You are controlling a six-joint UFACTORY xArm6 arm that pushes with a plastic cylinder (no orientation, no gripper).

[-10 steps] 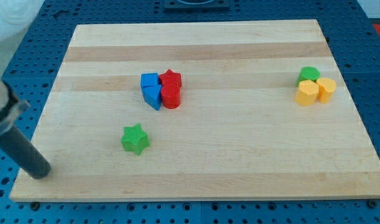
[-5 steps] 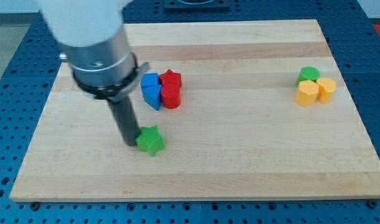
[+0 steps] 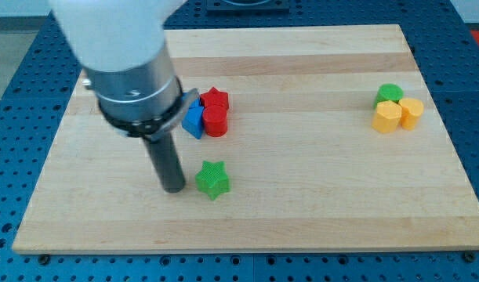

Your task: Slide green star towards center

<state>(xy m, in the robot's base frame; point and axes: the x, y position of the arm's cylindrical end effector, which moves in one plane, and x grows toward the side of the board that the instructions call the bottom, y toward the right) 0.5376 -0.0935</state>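
Progress looked partial: green star (image 3: 213, 178) sat below and left of the board's middle, so more pushing toward the upper right was needed. No pincer on this rig, just a rod holding nothing; my tip (image 3: 175, 188) stood just left of the star, maybe not touching.

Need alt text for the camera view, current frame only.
A dark rod's tip sits on a wooden board just left of a green star. Up the view are a blue and red block cluster, partly hidden by the arm, and far right a green and yellow cluster.
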